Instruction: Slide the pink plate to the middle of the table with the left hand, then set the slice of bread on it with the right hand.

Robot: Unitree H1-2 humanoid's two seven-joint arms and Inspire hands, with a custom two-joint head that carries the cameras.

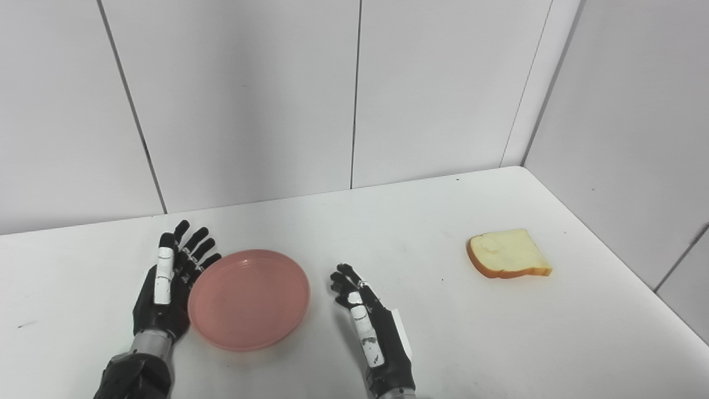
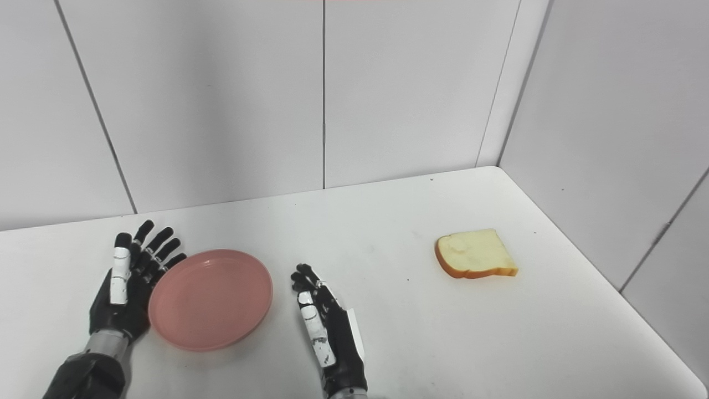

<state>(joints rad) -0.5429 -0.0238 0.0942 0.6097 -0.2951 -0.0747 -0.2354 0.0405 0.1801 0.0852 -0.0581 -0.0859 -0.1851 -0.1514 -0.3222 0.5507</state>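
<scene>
Four items on the white bench [image 1: 388, 233], listed from left to right. Left hand [image 1: 166, 288]: palm turned toward the plate, fingers [image 1: 194, 244] spread wide and straight, holding nothing, resting against or just beside the plate's left rim; actual contact cannot be confirmed. Pink plate [image 1: 249, 299]: shallow, round, nothing in it, lying flat left of the bench's middle, between the two hands. Right hand [image 1: 371, 327]: near the plate's right side but apart from it, fingers extended and loosely parted, holding nothing, waiting. Slice of bread [image 1: 509, 255]: pale crumb with a brown crust, lying flat toward the right, well apart from the plate and from both hands. Step in hand, by judgement: the sideways slide of the plate, which appears not yet finished, as the plate sits left of centre. To do it well, keep the left palm low and square against the rim so the push runs along the surface and does not tip the plate; move slowly, stop at centre, and keep the right hand clear of the plate's path.
</scene>
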